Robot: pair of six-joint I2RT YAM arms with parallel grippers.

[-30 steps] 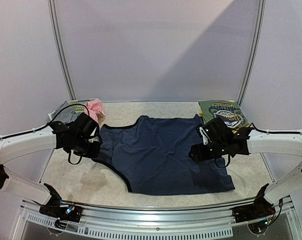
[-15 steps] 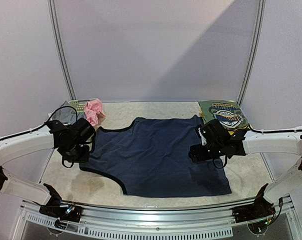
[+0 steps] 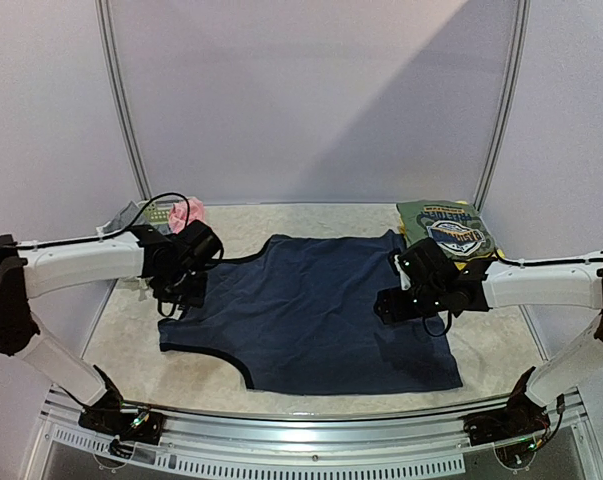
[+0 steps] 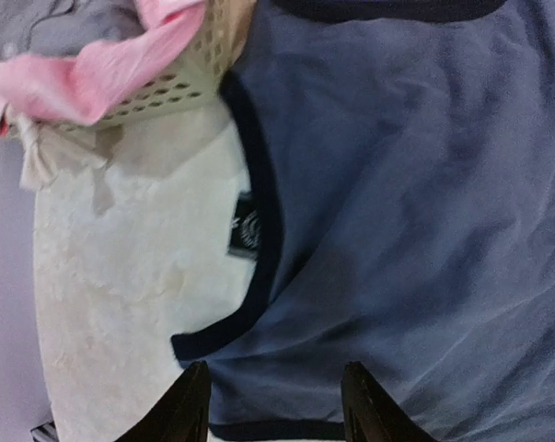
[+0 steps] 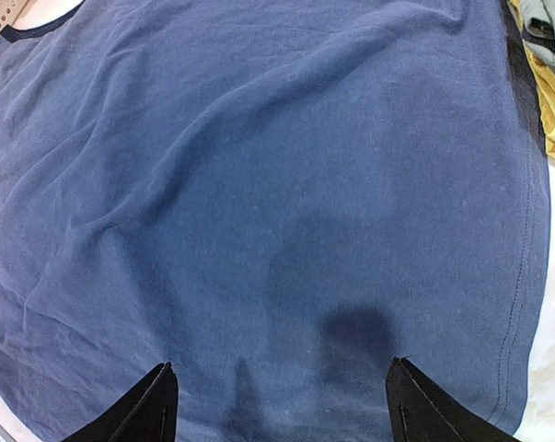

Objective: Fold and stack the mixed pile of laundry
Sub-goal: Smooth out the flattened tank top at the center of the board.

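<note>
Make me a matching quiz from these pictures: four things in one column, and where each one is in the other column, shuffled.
Things:
1. navy dress
2. pink cloth
3. printed tee
4. lattice basket

Places:
A. folded, at the far right
B. spread flat in the middle, under both arms
C. in the far left corner, holding cloth
D. draped over the basket's rim

Pairs: 1-B, 2-D, 3-A, 4-C

L gripper [image 4: 275, 403] left the navy dress [image 3: 321, 310]'s 9 o'clock edge and swung twd 1 o'clock, now over the armhole. Dress's 8 o'clock corner got dragged wider, flatter. L arm now partly covers pink cloth [image 3: 193, 211].
</note>
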